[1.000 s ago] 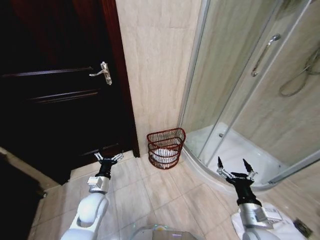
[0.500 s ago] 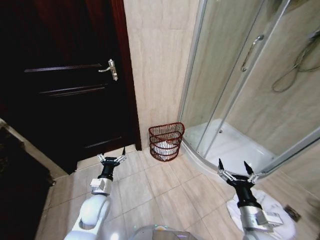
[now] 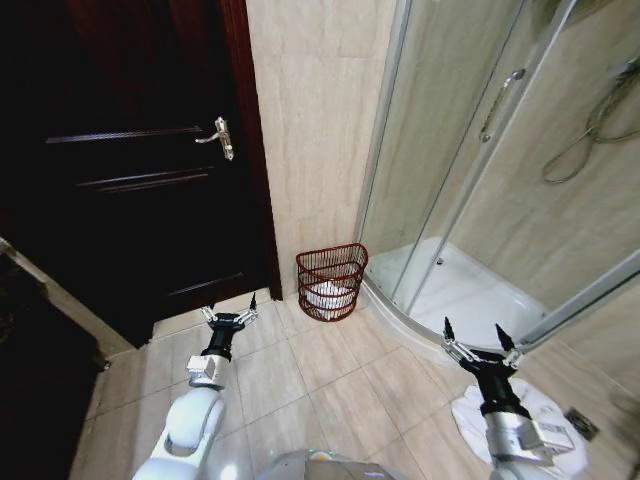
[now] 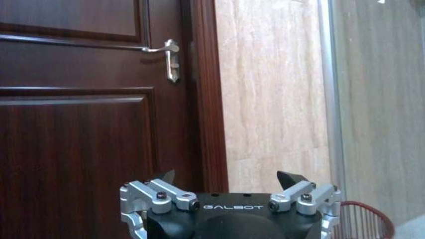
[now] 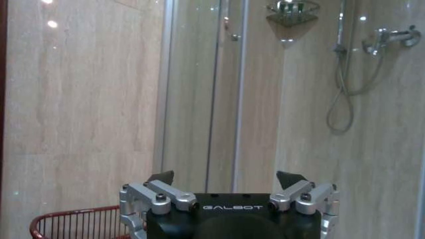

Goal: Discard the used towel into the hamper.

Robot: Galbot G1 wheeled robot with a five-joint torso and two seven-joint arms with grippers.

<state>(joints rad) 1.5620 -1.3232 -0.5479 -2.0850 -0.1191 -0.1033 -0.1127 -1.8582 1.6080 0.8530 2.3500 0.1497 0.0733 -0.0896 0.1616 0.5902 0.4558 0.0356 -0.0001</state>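
The hamper [image 3: 331,282] is a small red wire basket. It stands on the tiled floor [image 3: 330,385], right against the tan wall [image 3: 310,140]. The dark wooden door [image 3: 130,180] is on one side of it and the curved glass shower [image 3: 480,170] is on the other. Something white lies in the bottom of the hamper. It looks like cloth, but it is too small to tell for sure.

The left claw [image 3: 229,317] is held high above the floor, some way back from the door and well apart from the hamper. Its fingers are spread wide and hold nothing. In the left wrist view the left claw [image 4: 230,178] points at the door with its silver handle [image 4: 167,55], and the red rim of the hamper [image 4: 362,221] peeks out beside it.

The right claw [image 3: 471,340] is held by the edge of the shower. Its fingers are spread wide too, and it is empty. A white towel [image 3: 520,425] lies crumpled on the floor under the right arm. In the right wrist view the right claw [image 5: 227,177] faces the shower glass, with the hamper [image 5: 79,223] low beside it.
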